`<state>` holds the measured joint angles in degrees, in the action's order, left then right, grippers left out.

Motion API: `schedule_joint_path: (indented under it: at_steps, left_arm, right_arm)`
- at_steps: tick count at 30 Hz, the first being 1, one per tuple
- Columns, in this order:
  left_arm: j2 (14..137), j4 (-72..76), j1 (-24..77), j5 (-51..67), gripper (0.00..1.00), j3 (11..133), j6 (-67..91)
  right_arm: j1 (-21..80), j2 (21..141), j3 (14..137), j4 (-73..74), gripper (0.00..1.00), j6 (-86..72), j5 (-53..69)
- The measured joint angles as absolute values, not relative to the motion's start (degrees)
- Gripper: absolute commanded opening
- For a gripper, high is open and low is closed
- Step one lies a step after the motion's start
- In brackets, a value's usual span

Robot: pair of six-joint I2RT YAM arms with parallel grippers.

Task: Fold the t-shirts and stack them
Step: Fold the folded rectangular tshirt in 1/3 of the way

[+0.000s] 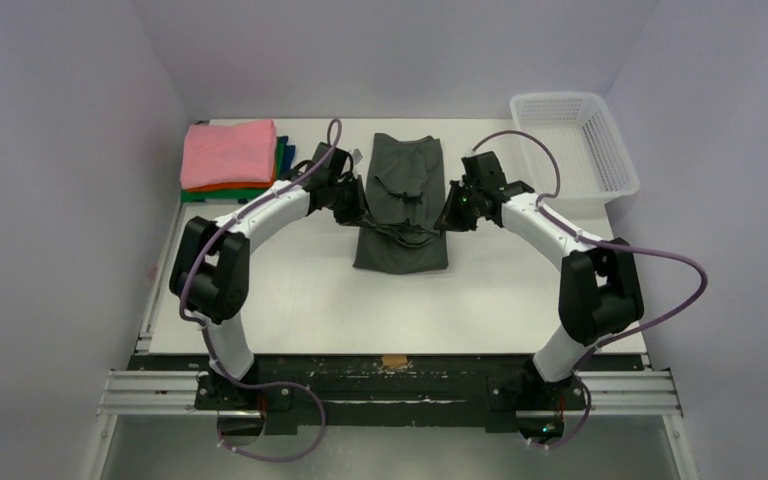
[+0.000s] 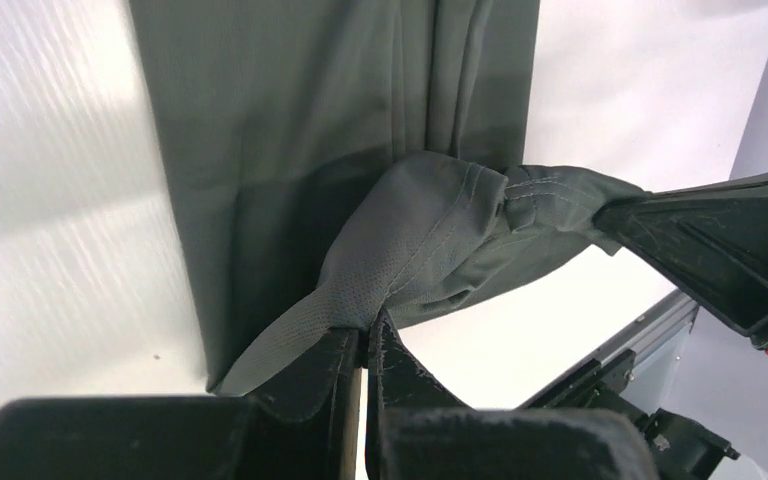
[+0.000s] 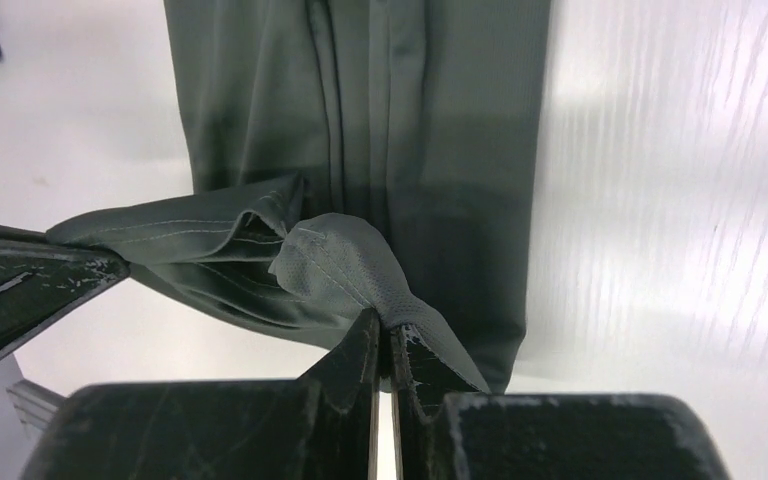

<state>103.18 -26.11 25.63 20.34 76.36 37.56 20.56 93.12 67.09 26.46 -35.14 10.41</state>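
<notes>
A dark charcoal-grey t-shirt (image 1: pixel 401 200) lies as a long narrow strip in the middle of the table, its near end folded back over itself and lifted. My left gripper (image 1: pixel 356 205) is shut on its left corner (image 2: pixel 360 290). My right gripper (image 1: pixel 452 212) is shut on its right corner (image 3: pixel 360 270). Both hold the cloth a little above the strip. In each wrist view the other gripper's fingers show at the side, also clamping the cloth. A stack of folded t-shirts, pink (image 1: pixel 228 152) on top of orange, green and dark blue, sits at the far left.
A white plastic mesh basket (image 1: pixel 570 145) stands at the far right corner. The stack of folded shirts lies close behind my left arm. White walls close in the table on three sides. The metal rail (image 1: pixel 390 390) runs along the near edge.
</notes>
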Motion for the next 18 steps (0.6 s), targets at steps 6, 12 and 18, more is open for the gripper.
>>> schedule_joint_path:
  at_steps: [6, 12, 18]
  left_arm:
    - [110.30, -29.30, 22.94, 20.36, 0.00, 85.06, 35.55]
    - [118.43, -32.05, 20.97, 21.15, 0.07, 94.52, 33.34]
    - [125.34, -35.16, 19.84, 22.41, 0.65, 103.44, 32.05]
  right_arm:
    - [17.47, 100.44, 73.08, 25.47, 0.03, -33.85, 12.08]
    - [15.64, 106.50, 77.87, 24.56, 0.08, -32.69, 12.93]
    - [14.74, 114.48, 84.97, 24.10, 0.66, -31.05, 13.26]
